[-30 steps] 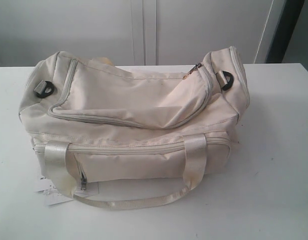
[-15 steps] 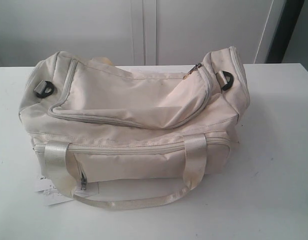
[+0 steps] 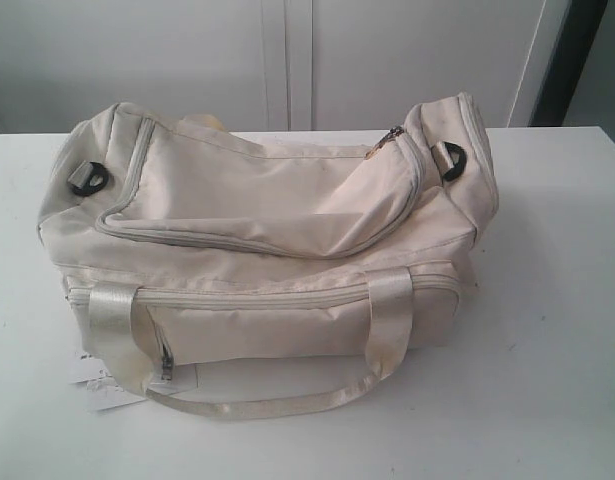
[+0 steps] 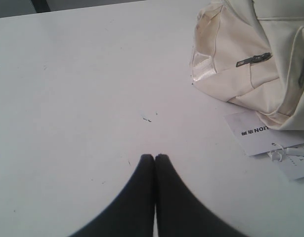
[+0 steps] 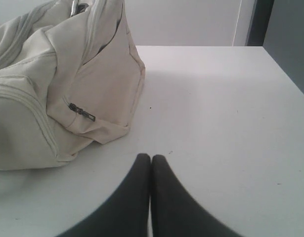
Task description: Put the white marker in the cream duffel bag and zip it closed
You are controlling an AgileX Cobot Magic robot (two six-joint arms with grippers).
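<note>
Nothing moved, slumped cream duffel bag (image 3: 277, 200), shiny satin handles (image 3: 390, 310)

A white table (image 3: 552, 340) is carrying the cream duffel bag (image 3: 267, 210). Small paper tags (image 4: 260, 134) are lying at its corner — one partly under it.

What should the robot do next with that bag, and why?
Probably no reach: the white marker shows in no view, the top zip of the cream duffel bag looks closed, and the left gripper and right gripper are shut over the table, holding nothing.
</note>
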